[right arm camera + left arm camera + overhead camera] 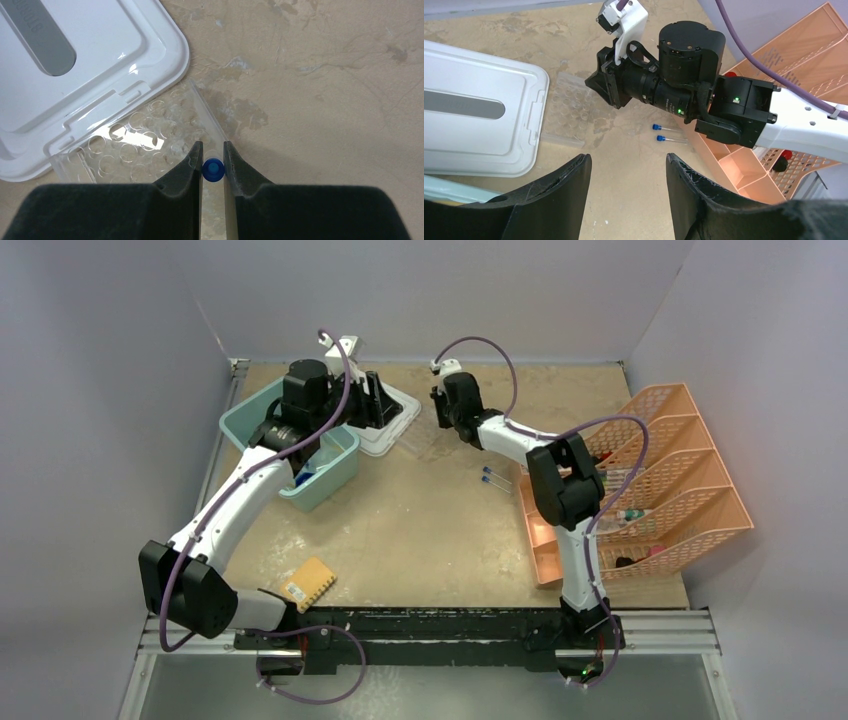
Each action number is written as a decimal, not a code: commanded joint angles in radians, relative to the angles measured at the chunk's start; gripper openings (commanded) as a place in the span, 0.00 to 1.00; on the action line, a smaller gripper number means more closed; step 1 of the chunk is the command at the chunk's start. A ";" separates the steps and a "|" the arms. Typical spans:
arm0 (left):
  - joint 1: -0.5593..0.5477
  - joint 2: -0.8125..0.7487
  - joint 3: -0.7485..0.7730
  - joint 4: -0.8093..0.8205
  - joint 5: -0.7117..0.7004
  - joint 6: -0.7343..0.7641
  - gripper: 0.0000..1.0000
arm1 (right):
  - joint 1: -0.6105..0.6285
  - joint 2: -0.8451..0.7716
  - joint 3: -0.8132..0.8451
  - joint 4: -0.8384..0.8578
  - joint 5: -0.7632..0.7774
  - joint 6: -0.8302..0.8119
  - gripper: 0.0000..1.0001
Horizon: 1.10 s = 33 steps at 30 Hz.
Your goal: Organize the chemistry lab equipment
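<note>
Clear plastic makes the tube rack (140,145) hard to read. We judge that the blue-capped test tube (213,170), poised at its edge beside the white lid (90,70), could miss a well, strike the rim and shove the light rack. Our right jaws are narrow, pinching that tube upright. Our left jaws stand wide, holding nothing, above the table (634,155), where two more tubes (657,127) lie.

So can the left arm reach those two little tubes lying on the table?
Probably yes. The left gripper is open, and the two tubes lie on bare table just ahead of it. The right arm is close beside them, though, so it may have to go carefully.
</note>
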 commanded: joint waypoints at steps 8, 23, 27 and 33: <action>-0.007 -0.001 -0.002 0.066 0.027 -0.002 0.55 | 0.003 -0.064 -0.066 0.099 0.082 -0.041 0.04; -0.013 -0.003 -0.011 0.072 0.033 -0.004 0.56 | 0.005 -0.122 -0.149 0.120 0.291 -0.074 0.05; -0.014 -0.003 -0.013 0.072 0.033 -0.004 0.56 | 0.000 -0.126 -0.168 0.138 0.263 -0.034 0.07; -0.014 -0.003 -0.012 0.070 0.035 -0.005 0.56 | -0.021 -0.143 -0.207 0.166 0.215 0.043 0.09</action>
